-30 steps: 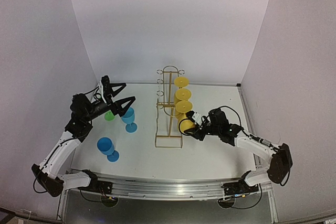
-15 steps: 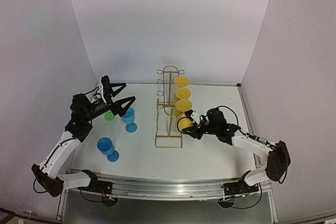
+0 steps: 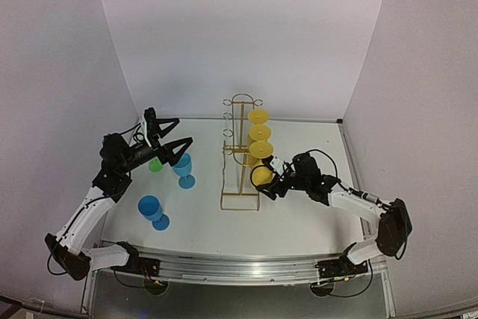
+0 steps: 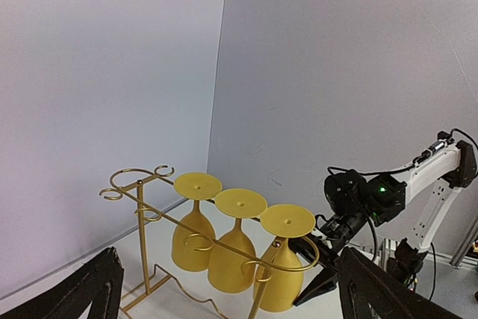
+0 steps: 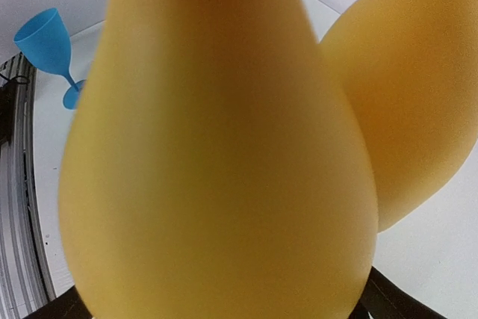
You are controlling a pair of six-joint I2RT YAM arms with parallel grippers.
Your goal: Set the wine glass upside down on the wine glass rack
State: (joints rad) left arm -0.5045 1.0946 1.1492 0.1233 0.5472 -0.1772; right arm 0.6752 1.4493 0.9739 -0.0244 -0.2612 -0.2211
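Observation:
The gold wire wine glass rack (image 3: 240, 156) stands mid-table and also shows in the left wrist view (image 4: 139, 214). Three yellow wine glasses hang upside down on its right side. My right gripper (image 3: 269, 181) is shut on the bowl of the nearest yellow wine glass (image 3: 261, 175), whose foot rests on the rack's front loop (image 4: 287, 220). In the right wrist view this bowl (image 5: 216, 155) fills the frame, between the fingers. My left gripper (image 3: 170, 143) is open and empty, held above the table left of the rack.
Two blue wine glasses (image 3: 183, 169) (image 3: 152, 211) stand upright on the left side of the table, with a small green object (image 3: 155, 164) beside them. One blue glass shows in the right wrist view (image 5: 49, 44). White walls enclose the table.
My right gripper has moved slightly left and toward the rack with the yellow glass. The left arm has not moved.

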